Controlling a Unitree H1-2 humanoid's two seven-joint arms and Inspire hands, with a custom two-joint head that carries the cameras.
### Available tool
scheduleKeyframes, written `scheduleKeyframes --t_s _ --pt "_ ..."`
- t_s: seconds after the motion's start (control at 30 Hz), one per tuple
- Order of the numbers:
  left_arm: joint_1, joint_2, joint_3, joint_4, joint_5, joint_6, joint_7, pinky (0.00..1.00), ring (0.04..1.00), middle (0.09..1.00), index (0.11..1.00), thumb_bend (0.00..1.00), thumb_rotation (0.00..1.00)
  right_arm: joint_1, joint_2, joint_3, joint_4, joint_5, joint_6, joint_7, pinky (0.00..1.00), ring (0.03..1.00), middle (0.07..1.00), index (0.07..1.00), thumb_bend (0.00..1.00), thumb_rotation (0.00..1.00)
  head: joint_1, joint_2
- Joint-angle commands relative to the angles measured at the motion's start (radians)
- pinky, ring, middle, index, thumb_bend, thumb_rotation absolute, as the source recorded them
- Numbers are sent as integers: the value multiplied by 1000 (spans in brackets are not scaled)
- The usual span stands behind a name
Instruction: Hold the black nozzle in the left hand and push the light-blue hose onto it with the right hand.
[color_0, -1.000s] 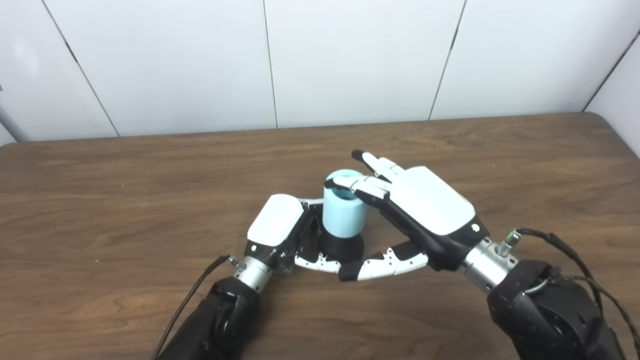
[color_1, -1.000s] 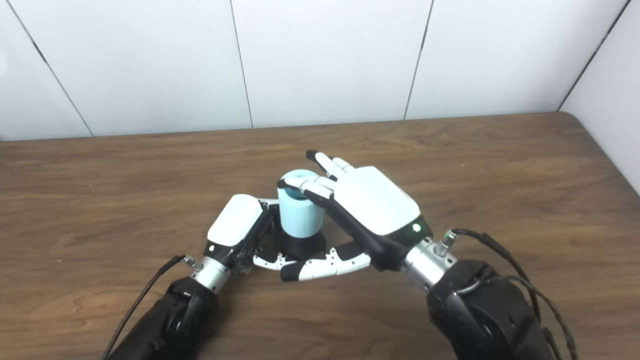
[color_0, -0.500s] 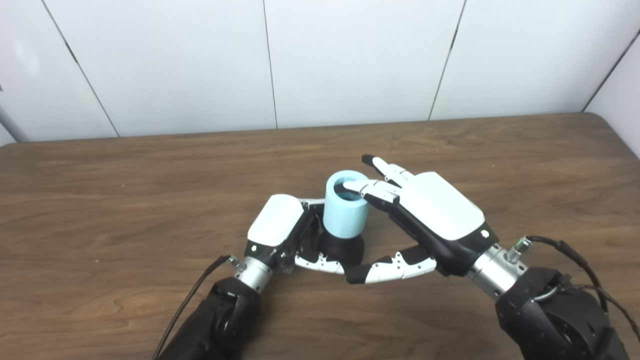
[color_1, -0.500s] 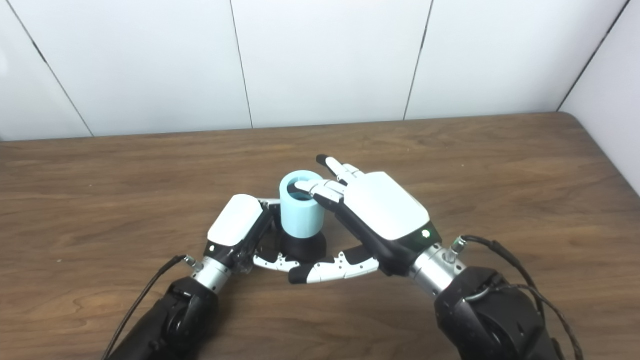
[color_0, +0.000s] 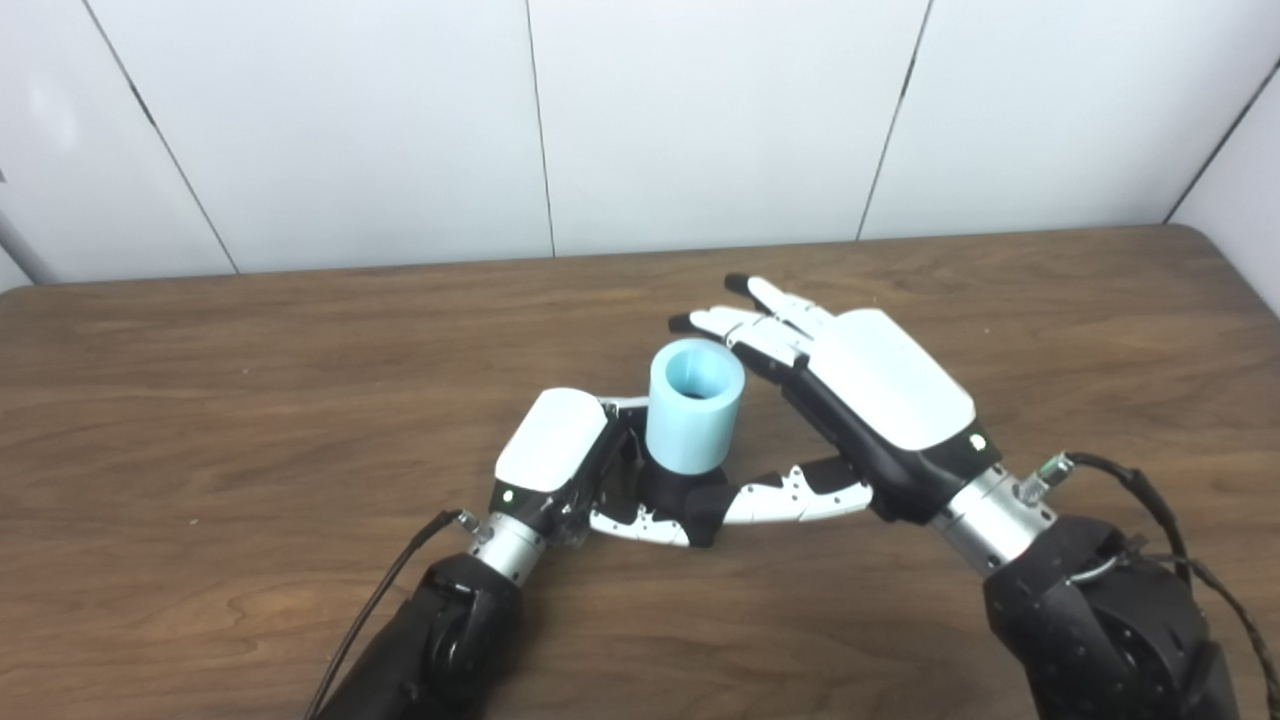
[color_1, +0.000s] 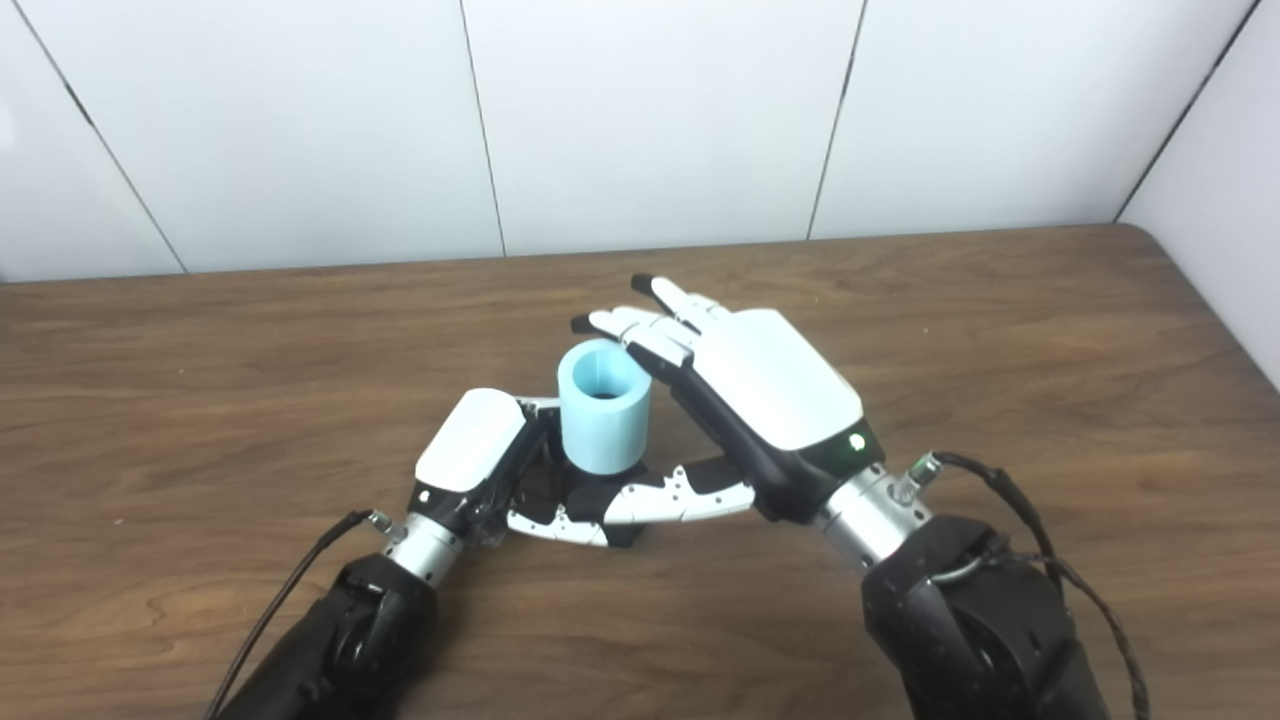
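Inspector: State the position of the work piece relative to your fingers.

Robot: My left hand is closed around the black nozzle, which stands on the wooden table; my curled fingers wrap its base from the left and the near side. The light-blue hose sits on top of the nozzle, just right of my left knuckles. My right hand holds nothing. Its fingers are spread and extended, passing beside the hose on the right and beyond its rim, apart from it. My right thumb reaches in low from the right, its tip at the nozzle's base; I cannot tell whether it touches.

Inspector: Orientation?

Robot: The hose stands upright, long axis vertical, open end facing up. The nozzle under it shares the same axis, its wider base down on the table.
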Motion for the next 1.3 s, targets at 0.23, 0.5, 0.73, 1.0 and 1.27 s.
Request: scheduleKeyframes --t_s 0.23,0.5,0.73,1.0,1.27 --pt "126 10 -47 112 16 46 -73 357 457 492 490 477 0 -65 17 -34 -86 9 -10 1 890 958 860 865 600 964 -1 -1" --pt "131 13 -48 96 17 56 -88 365 470 499 486 477 0 -81 -33 8 -101 -15 3 203 986 989 956 911 605 1000 0 3" --pt "134 14 -46 90 14 55 -87 355 461 484 492 477 0 -98 -70 35 -84 -61 -66 256 1000 1000 1000 979 710 1000 1 5" --pt "132 18 -50 85 14 63 -101 376 479 526 467 476 0 -86 -66 38 -59 -96 -110 252 1000 1000 1000 976 771 1000 -1 5" --pt "131 17 -51 86 13 63 -101 371 482 538 460 474 0 -69 -56 40 -40 -114 -144 241 1000 1000 1000 968 762 1000 0 6"
